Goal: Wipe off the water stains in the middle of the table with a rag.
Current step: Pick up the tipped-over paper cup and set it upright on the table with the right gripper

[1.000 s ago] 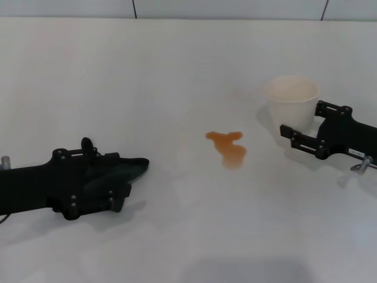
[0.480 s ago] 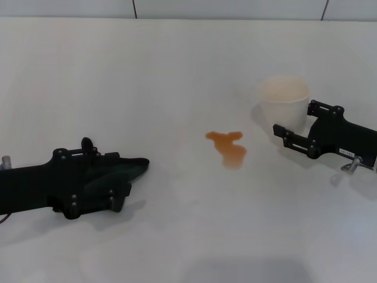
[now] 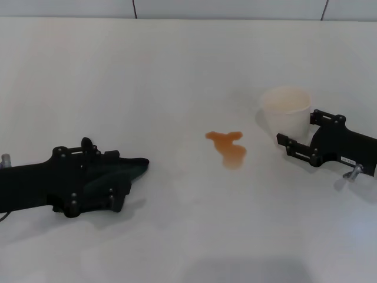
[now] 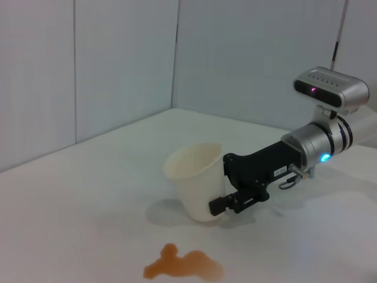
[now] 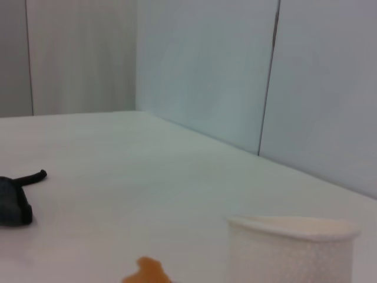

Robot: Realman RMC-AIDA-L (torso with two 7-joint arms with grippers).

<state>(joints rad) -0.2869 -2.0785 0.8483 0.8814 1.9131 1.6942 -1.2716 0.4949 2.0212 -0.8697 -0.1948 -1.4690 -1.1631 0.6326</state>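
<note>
The right gripper [image 3: 294,139] has pulled the cup [image 3: 285,111] back, pinching it. The left gripper [image 3: 121,180] is open above the rag [image 3: 126,171]. The water stains [image 3: 228,147] lie between both grippers.

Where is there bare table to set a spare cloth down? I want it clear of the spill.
The table is bare beyond the water stains, and between them and the rag under the left gripper. It is crowded around the cup and right gripper.
</note>
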